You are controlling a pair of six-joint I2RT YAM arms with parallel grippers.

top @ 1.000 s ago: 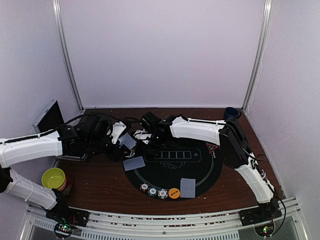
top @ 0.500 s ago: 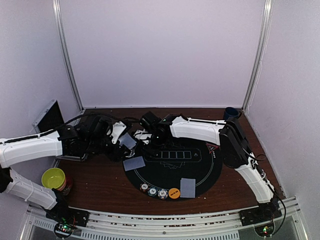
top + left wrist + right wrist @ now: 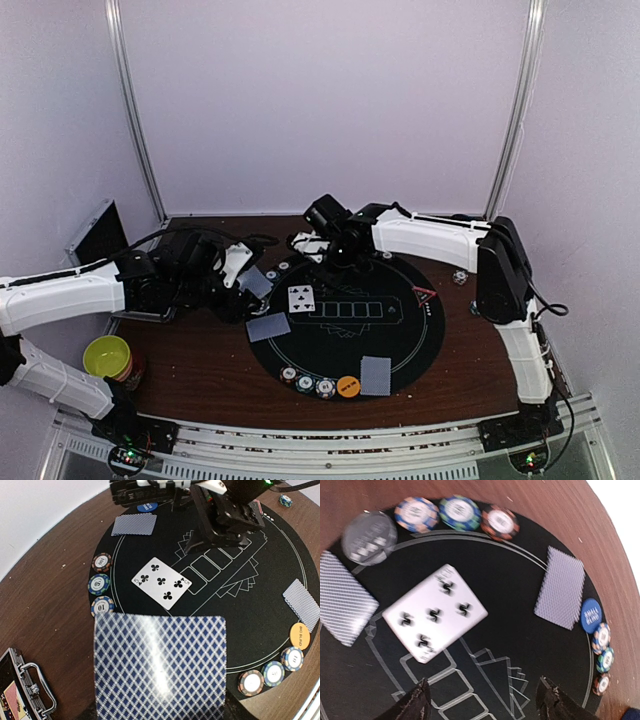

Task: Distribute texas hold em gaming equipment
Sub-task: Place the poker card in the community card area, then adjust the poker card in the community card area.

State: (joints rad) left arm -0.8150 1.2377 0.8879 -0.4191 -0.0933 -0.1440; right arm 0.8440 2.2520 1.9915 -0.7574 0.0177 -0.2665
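Observation:
My left gripper (image 3: 243,290) is shut on a deck of blue-backed cards (image 3: 160,665) at the left rim of the black round mat (image 3: 400,340). A five of clubs (image 3: 301,298) lies face up on the mat. My right gripper (image 3: 482,705) hangs open and empty above it, toward the far side. Face-down cards (image 3: 268,326) (image 3: 376,375) lie on the mat. Beside the near card are three chips (image 3: 306,382) and an orange button (image 3: 348,386). Three more chips (image 3: 99,584), a blue button (image 3: 590,615) and another face-down card (image 3: 560,587) sit at the far rim. A red triangle marker (image 3: 425,295) lies on the right.
A yellow-green bowl (image 3: 107,356) stands at the near left. An open metal case (image 3: 100,235) sits at the far left behind my left arm. A clear round disc (image 3: 369,537) lies beside the far chips. White walls enclose the table on three sides.
My right gripper has opened and drawn back toward the far right. The five of clubs now lies uncovered and face up on the mat. The left arm has not moved.

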